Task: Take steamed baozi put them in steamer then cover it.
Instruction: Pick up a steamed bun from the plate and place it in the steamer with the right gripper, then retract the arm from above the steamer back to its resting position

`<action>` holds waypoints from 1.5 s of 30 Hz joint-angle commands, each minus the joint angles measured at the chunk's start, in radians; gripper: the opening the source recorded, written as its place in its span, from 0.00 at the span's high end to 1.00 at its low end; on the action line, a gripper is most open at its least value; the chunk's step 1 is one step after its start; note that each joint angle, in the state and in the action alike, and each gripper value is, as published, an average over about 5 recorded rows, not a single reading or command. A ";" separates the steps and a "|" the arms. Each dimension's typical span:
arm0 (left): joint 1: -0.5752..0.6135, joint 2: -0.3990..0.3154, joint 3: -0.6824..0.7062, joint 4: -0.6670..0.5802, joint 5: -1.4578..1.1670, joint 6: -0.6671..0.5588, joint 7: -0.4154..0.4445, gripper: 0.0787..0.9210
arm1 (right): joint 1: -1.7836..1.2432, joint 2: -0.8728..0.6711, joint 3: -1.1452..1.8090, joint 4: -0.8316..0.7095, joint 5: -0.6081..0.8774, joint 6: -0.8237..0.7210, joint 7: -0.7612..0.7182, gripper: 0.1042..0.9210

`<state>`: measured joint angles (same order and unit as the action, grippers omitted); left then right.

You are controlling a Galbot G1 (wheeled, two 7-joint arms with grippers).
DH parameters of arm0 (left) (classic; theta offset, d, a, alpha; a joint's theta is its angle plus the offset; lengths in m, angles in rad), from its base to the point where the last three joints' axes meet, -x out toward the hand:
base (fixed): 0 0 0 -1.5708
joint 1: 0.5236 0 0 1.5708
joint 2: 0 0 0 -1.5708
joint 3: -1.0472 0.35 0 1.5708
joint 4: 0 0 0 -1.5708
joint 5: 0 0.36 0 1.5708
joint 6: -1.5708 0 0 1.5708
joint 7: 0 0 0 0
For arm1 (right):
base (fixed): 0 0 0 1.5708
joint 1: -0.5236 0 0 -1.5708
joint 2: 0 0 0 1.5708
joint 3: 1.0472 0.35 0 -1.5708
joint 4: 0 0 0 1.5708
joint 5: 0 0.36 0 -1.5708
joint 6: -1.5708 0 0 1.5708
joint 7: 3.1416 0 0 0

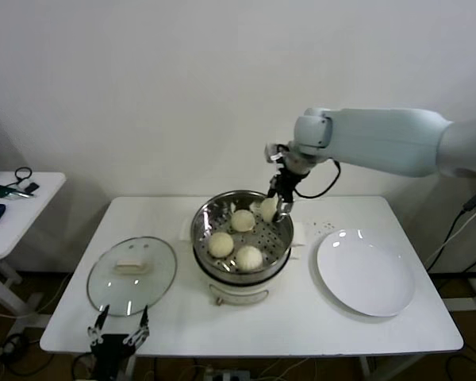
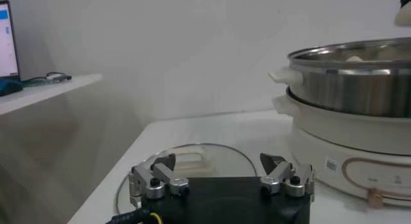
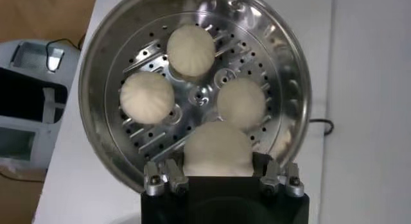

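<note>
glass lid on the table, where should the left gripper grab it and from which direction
Probably the white handle at the centre of the lid. The lid lies flat on the table, handle up, and its rim sits too low to pinch. Come straight down with the open left gripper, fingers closing across the handle's narrow sides.

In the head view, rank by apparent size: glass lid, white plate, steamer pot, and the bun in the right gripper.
1. Steamer
2. White plate
3. Cover
4. Baozi held by the right gripper, partly hidden, clearly smallest
</note>
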<state>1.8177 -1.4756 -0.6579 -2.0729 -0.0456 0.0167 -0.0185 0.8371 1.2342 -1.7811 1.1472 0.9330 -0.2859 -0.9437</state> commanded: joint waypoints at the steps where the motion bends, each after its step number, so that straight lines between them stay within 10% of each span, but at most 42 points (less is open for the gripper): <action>1: -0.025 -0.011 0.000 0.010 0.008 0.005 0.000 0.12 | -0.097 0.094 -0.020 -0.058 -0.017 -0.010 0.016 0.28; 37: -0.071 0.002 -0.004 0.038 0.008 0.024 0.003 0.12 | -0.068 -0.078 0.073 0.009 -0.049 -0.001 0.025 0.12; 45: -0.088 0.001 -0.011 0.035 0.028 0.031 0.001 0.12 | -0.086 -0.278 0.205 0.081 -0.020 0.198 0.237 0.12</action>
<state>1.7362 -1.4751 -0.6664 -2.0366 -0.0293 0.0443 -0.0166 0.7565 1.1506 -1.6965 1.1632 0.8898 -0.2520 -0.8829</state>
